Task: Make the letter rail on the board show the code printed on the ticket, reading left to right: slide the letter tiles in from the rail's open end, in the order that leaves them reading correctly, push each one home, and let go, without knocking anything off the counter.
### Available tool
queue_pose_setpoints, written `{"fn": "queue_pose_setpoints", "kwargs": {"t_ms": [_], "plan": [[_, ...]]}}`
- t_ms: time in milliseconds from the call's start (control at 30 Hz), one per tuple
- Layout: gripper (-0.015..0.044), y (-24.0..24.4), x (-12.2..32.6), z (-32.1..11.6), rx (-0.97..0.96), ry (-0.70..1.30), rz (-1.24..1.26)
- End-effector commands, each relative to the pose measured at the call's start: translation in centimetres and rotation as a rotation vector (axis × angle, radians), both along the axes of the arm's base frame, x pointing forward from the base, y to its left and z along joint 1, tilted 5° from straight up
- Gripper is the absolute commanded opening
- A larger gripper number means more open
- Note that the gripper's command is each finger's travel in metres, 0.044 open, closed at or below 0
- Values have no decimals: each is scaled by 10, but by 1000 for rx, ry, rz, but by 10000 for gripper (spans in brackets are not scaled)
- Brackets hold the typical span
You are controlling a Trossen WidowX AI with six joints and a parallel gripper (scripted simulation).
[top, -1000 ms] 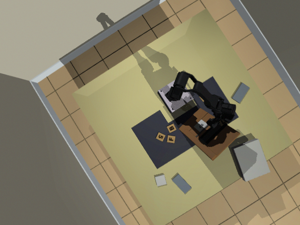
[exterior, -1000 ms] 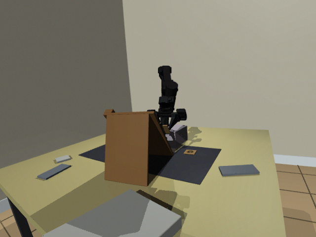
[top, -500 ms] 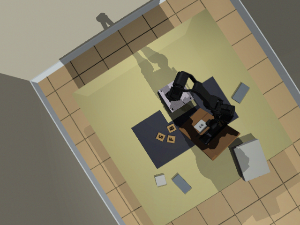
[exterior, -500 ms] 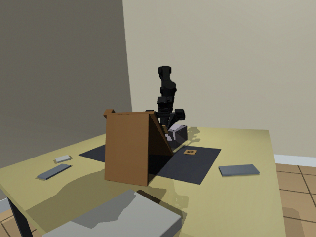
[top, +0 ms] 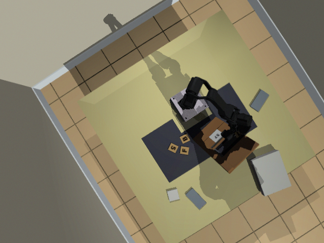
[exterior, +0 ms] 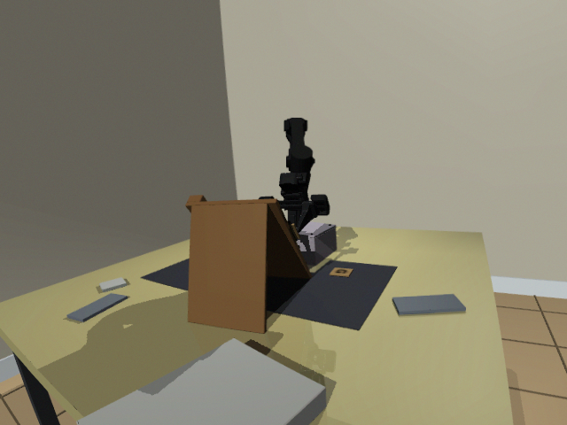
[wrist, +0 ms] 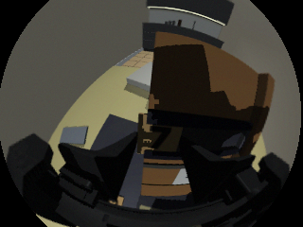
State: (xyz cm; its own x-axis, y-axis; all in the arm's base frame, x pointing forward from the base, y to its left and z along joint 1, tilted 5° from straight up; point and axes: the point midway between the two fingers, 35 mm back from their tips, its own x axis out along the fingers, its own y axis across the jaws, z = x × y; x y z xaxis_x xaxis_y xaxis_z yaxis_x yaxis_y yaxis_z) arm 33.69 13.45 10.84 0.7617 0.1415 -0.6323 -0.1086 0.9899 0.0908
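My gripper [top: 237,134] [exterior: 295,229] [wrist: 158,136] is shut on a wooden tile [wrist: 166,140] marked 7. The tile stands tilted by the left end, in the wrist view, of the dark rail [wrist: 204,119] on the brown board [top: 233,160] [exterior: 229,265] [wrist: 180,71]. Whether it touches the rail is too dark to tell. The white ticket [top: 216,135] on the board reads S7 or 57. Tiles marked B [top: 184,138], F [top: 186,152] and S or 5 [top: 172,148] lie on one dark mat [top: 157,141]. Another tile [exterior: 341,272] lies on the other mat [exterior: 338,302].
The pale arm base block [top: 190,115] [exterior: 315,251] stands behind the board. A large grey box [top: 273,172] [exterior: 237,389] stands beside the board. Blue-grey slabs [top: 259,99] [exterior: 429,305] [wrist: 74,135] and a small white block [top: 172,195] [exterior: 112,284] lie farther out.
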Motion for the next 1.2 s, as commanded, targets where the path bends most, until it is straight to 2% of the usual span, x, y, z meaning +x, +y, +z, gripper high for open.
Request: {"fn": "queue_pose_setpoints", "kwargs": {"t_ms": [0, 1167], "plan": [[0, -1, 0, 2, 3, -8, 4], [0, -21, 3, 1, 1, -8, 4]]}}
